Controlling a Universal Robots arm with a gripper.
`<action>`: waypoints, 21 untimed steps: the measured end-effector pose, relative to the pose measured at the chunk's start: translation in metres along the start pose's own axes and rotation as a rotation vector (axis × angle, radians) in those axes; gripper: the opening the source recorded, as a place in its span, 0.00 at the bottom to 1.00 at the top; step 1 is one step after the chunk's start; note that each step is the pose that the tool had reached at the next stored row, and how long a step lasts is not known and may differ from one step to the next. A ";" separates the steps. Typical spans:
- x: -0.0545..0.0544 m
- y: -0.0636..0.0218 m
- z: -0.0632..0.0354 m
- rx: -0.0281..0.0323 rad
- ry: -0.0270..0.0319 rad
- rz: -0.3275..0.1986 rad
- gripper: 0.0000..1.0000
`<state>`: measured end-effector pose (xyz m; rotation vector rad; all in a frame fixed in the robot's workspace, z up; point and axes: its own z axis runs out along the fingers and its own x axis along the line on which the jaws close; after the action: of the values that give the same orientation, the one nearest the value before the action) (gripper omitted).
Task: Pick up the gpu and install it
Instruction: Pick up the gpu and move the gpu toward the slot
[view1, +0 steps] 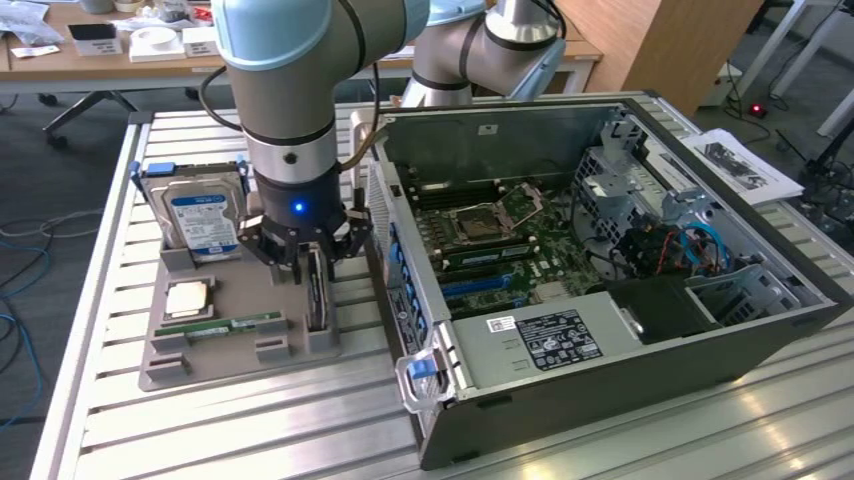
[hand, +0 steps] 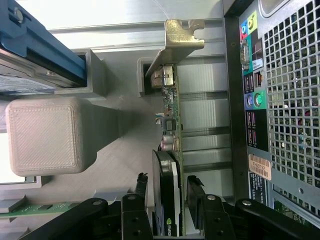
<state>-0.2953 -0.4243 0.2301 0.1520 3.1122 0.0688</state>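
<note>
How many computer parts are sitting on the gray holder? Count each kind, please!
Silver hard drive with blue label: 1
Square silver processor chip: 1
Narrow green memory stick: 1
Flat green gpu card with black cooler: 1
Total: 4

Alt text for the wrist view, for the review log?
The open hand straddles the gpu, which stands on edge in a grey holder, silver bracket farthest from the hand. The computer case's rear port panel runs alongside.

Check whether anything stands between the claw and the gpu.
Nothing visible does. The claw sits around the gpu, which stands on edge in its slot of the grey holder tray, beside the open computer case.
</note>
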 end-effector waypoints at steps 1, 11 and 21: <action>0.000 0.0000 0.0000 0.0000 0.0000 0.000 0.45; 0.000 0.0000 0.0000 0.0000 0.0000 0.000 0.36; 0.000 0.0000 0.0000 0.0000 0.0000 0.000 0.36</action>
<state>-0.2952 -0.4243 0.2301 0.1519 3.1122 0.0688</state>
